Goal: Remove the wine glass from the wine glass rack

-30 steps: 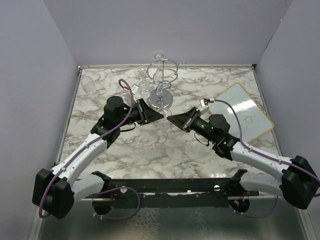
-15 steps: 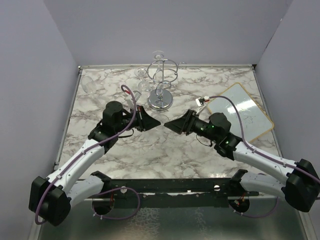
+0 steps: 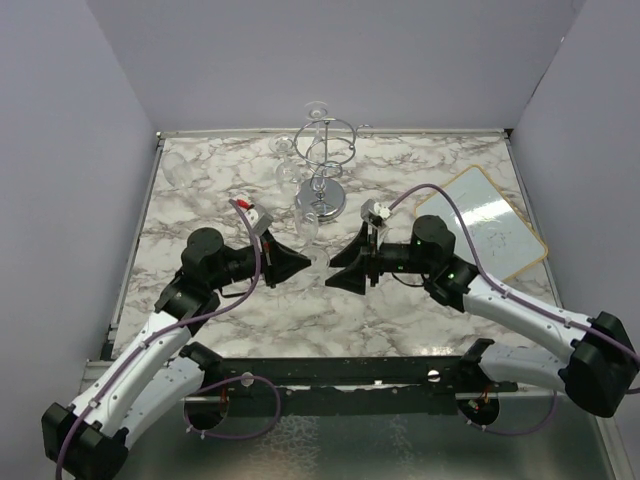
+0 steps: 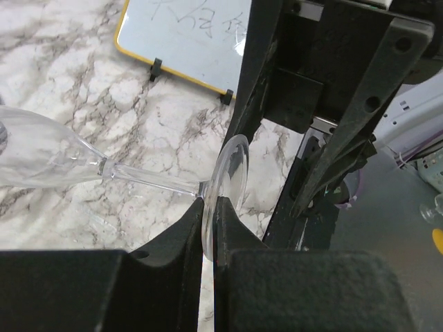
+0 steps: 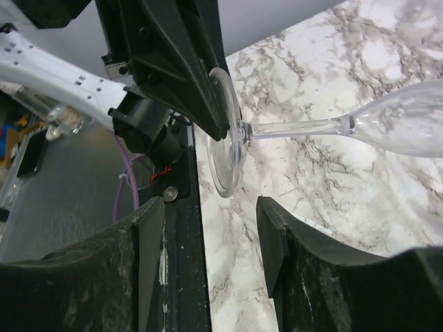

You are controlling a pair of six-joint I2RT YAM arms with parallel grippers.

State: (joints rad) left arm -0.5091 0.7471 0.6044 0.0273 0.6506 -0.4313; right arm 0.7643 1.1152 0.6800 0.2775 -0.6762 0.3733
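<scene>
The wine glass is off the wine glass rack and hangs in the air on the near side of the rack's mirrored base, between the 2 arms. The left gripper is pinching the rim of the glass's foot edge-on between its 2 fingers. The right gripper is spread wide and holds nothing; the foot sits just beyond its fingertips, in line with the gap.

The glass is tilted, with its bowl lower than its foot. Its long axis runs from the foot, down by both grippers, along the stem to the bowl, which points away from the arm bases toward the rack. Both grippers meet at the foot end, so any handover or set-down turns on that thin disc, which I judge a slippery hold.

The top view gives only a faint outline of the glass, and the grip cannot be told there. The left wrist view shows the pinch itself and the whiteboard on the marble beyond. The right wrist view alone shows its own fingers apart and clear of the glass
</scene>
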